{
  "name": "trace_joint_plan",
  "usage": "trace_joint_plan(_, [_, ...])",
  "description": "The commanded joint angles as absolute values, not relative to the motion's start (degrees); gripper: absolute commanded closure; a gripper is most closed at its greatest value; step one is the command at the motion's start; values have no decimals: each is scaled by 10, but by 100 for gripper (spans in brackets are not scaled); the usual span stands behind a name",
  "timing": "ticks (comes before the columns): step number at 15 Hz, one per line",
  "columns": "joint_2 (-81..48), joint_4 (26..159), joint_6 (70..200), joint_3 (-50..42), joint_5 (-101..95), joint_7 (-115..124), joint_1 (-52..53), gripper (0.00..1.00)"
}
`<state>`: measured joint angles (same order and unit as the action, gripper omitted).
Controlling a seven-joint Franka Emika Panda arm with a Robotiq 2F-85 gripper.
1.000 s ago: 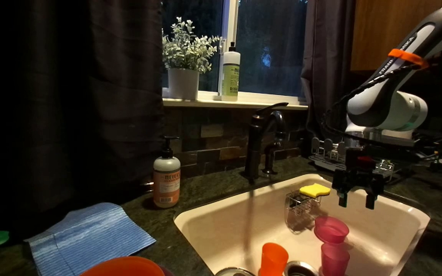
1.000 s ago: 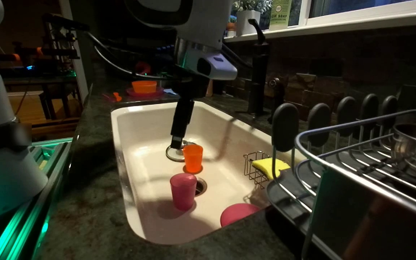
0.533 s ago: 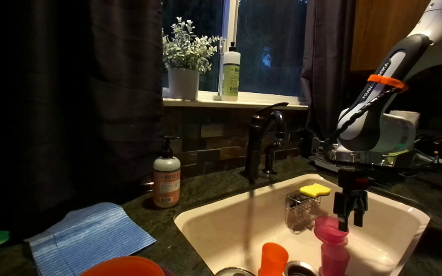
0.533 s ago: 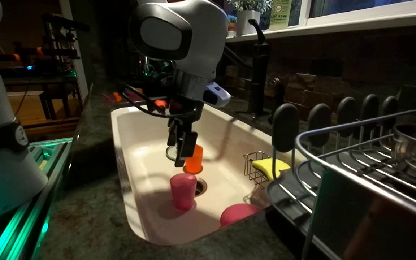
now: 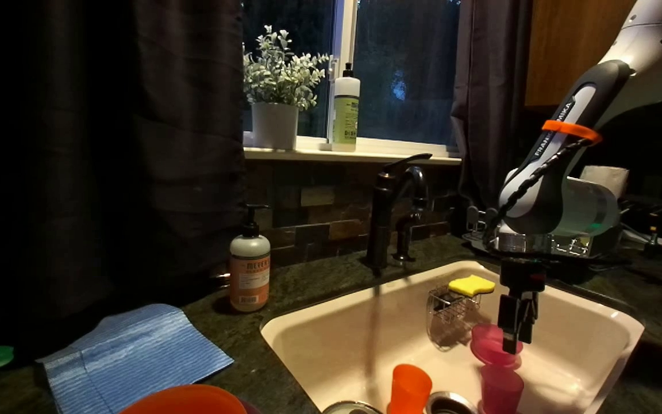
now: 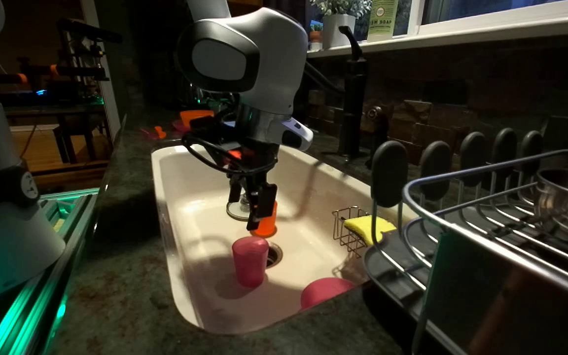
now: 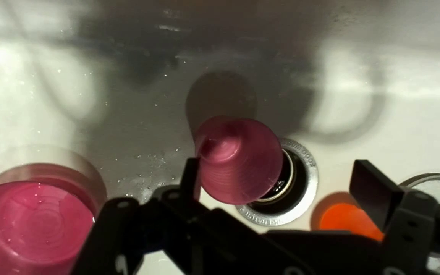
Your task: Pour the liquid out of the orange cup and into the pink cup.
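Observation:
The orange cup stands upright in the sink in both exterior views. In the wrist view the orange cup is partly hidden behind my right-hand finger. The pink cup stands upright beside the drain, also seen in an exterior view and the wrist view. My gripper is open and empty, pointing down above the sink. In the wrist view the fingers are wide apart, the pink cup near the left one. I cannot tell whether either cup holds liquid.
A wide pink bowl lies near the pink cup. The drain and a strainer are on the sink floor. A yellow sponge sits in a wire caddy on the sink wall. The faucet and a dish rack border the sink.
My gripper has come down lower into the sink and turned, and in an exterior view it has come nearer the pink cup. The cups have not moved.

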<state>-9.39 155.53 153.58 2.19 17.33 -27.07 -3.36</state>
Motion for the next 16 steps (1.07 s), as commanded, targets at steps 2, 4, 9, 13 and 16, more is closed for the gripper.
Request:
trace_joint_plan(2, [-117,1540,1551,44,207,-298,-54,0])
trace_joint_plan(4, [-136,1525,1560,64,243,-332,-64,0])
trace_joint_plan(9, [-181,1500,1615,122,288,-430,-93,0])
trace_joint_plan(13, [-230,1477,1673,180,330,-496,-128,0])
trace_joint_plan(16, [-267,1457,1703,224,356,-536,-165,0])
